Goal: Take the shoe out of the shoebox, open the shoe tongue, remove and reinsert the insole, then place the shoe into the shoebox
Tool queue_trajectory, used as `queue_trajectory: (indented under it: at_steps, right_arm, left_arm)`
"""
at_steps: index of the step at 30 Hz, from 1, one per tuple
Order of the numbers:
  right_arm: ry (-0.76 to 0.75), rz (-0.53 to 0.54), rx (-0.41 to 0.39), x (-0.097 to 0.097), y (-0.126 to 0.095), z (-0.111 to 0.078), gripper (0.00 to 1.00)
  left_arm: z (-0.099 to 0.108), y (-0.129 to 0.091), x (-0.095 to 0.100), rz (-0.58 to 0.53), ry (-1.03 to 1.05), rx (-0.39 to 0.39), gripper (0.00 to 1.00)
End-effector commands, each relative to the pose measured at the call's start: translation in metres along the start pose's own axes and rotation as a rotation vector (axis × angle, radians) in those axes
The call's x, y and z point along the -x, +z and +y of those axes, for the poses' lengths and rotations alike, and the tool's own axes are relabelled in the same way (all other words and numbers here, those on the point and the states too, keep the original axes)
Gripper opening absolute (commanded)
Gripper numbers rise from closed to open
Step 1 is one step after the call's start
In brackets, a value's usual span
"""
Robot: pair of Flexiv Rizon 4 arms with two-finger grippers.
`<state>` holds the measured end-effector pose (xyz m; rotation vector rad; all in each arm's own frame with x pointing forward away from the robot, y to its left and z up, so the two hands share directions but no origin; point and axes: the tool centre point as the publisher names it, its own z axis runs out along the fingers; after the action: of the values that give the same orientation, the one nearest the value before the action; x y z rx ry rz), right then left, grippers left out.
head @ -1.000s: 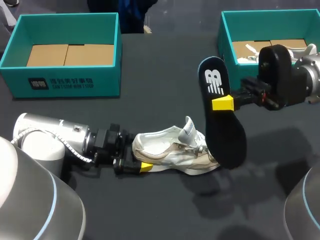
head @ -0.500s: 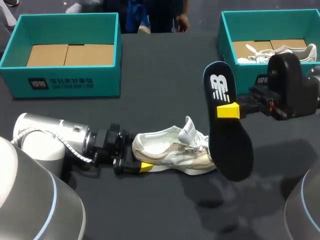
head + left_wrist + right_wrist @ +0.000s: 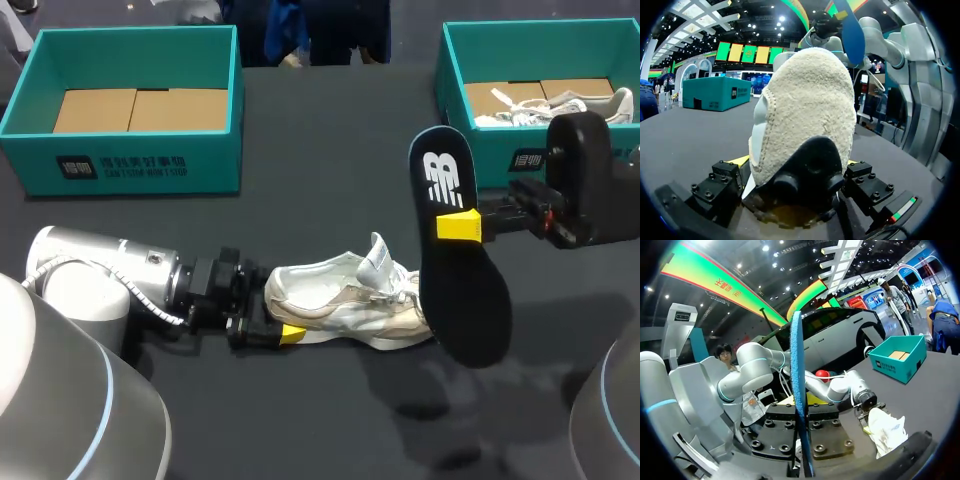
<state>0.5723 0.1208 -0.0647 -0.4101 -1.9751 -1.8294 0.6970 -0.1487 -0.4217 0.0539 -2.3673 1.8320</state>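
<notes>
Shoe (image 3: 345, 305) rests on the dark desk (image 3: 320, 150), middle front, toe pointing toward the right arm (image 3: 585, 185), tongue (image 3: 375, 258) standing up. The left arm (image 3: 110, 275) lies low along the desk. The left jaws are closed on the shoe's heel, which fills the left wrist view, a yellow tip at either side.

Insole (image 3: 458, 260) is out of the shoe, held in the air nearly upright, just past the toe. Its lower end overlaps the toe in the head view; whether they touch, cannot tell. The right jaws clamp it about mid-length, and the right wrist view shows it edge-on between the fingers.

Around:
- The left shoebox (image 3: 135, 165) is teal, at the far left, with a cardboard liner (image 3: 140, 108) inside.
- The right shoebox (image 3: 455, 95) is teal, at the far right, and holds a second white shoe (image 3: 545, 105). The right arm partly screens it.
</notes>
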Motion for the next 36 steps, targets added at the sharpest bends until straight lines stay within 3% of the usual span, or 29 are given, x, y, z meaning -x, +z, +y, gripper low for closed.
queue_trajectory:
  at_steps: [1,4,5,6,7,12,26,36]
  right_arm:
    - [0.002,-0.016,0.001,-0.004,0.001,-0.002,0.00]
    - [0.002,-0.016,0.001,-0.004,0.001,-0.002,0.00]
    - [0.002,-0.016,0.001,-0.004,0.001,-0.002,0.00]
    - [0.002,-0.016,0.001,-0.004,0.001,-0.002,0.00]
    - [0.002,-0.016,0.001,-0.004,0.001,-0.002,0.00]
    - [0.002,-0.016,0.001,-0.004,0.001,-0.002,0.00]
    - [0.002,-0.016,0.001,-0.004,0.001,-0.002,0.00]
    - [0.002,-0.016,0.001,-0.004,0.001,-0.002,0.00]
  left_arm:
    - [0.005,-0.001,-0.002,-0.002,-0.001,0.000,0.00]
    - [0.005,-0.001,-0.002,-0.002,-0.001,0.000,0.00]
    - [0.003,-0.001,-0.003,0.008,0.005,0.001,0.14]
    - [0.002,-0.001,-0.004,0.004,0.012,0.009,0.43]
    - [0.002,-0.002,-0.005,-0.003,0.017,0.021,1.00]
    - [0.000,-0.009,-0.010,-0.020,0.011,0.027,1.00]
    - [-0.007,-0.033,-0.010,-0.079,0.004,0.150,1.00]
    - [-0.021,-0.040,-0.008,-0.053,0.018,0.335,1.00]
